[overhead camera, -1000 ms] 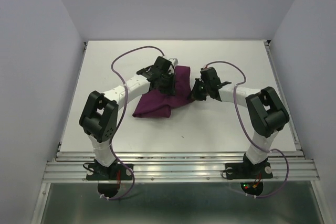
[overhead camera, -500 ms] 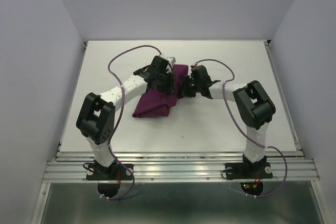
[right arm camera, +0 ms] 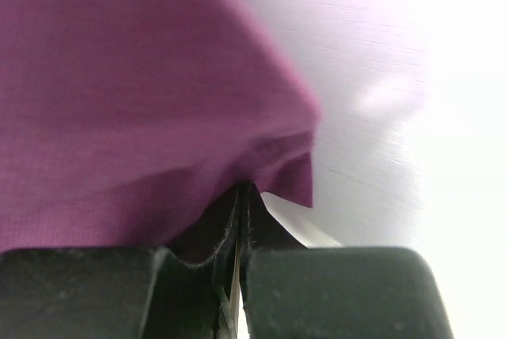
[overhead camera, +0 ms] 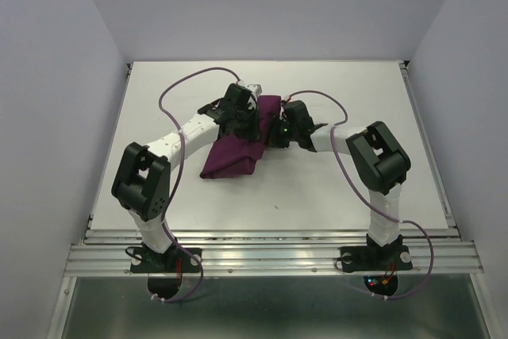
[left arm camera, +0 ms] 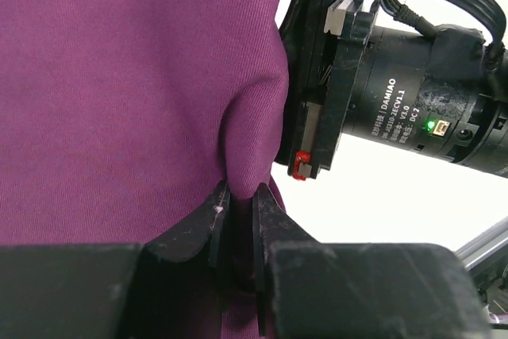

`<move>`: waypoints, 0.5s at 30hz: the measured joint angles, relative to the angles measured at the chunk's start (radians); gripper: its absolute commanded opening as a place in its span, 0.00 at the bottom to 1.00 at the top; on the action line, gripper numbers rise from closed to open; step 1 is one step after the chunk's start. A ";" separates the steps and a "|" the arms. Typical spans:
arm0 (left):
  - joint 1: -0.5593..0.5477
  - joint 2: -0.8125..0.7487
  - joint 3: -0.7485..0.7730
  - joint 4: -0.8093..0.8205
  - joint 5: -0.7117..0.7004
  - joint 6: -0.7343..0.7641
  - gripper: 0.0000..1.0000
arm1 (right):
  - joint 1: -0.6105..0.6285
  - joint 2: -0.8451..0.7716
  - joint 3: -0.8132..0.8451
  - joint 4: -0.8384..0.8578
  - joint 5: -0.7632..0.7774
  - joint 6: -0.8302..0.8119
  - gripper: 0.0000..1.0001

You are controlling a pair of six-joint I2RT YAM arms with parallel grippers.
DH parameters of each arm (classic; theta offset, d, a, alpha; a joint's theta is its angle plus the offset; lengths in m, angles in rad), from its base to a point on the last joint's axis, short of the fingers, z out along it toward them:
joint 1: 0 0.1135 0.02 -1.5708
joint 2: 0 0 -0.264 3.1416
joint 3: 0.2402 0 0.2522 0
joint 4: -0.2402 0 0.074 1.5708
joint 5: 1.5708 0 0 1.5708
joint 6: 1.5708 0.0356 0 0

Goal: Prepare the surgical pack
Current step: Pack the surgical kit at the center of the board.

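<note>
The left tool [left arm camera: 238,196] is closed to a narrow slit, and a raised fold of the dark-purple cloth [left arm camera: 119,85] is pinched between its 2 fingers. The right tool [right arm camera: 240,200] is likewise almost fully closed, with the cloth's edge clamped beside a drooping corner.

From above, the left arm [overhead camera: 186,134] and the right arm [overhead camera: 341,142] are seen stretched forward and bent inward. The 2 tools are thus brought close together at the middle of the cloth's right side, the left at 10 o'clock of the right. In the left wrist view, a black motor housing [left arm camera: 413,93] of the right arm is seen just beside the cloth, at 2 o'clock of the pinch, with a green light lit on it.

The cloth is bunched into a slanted, folded heap near the middle of the white surface [overhead camera: 333,188]. Its far end lies beyond the tools and its near end is laid toward 7 o'clock.
</note>
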 measured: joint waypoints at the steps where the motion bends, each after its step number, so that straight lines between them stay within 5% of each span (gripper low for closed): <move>1: 0.000 -0.001 0.000 0.000 0.000 0.000 0.00 | 0.000 -0.001 0.000 -0.007 0.012 0.000 0.01; 15: 0.013 -0.002 -0.002 0.002 0.015 0.000 0.00 | -0.047 -0.252 -0.088 -0.148 0.126 -0.007 0.01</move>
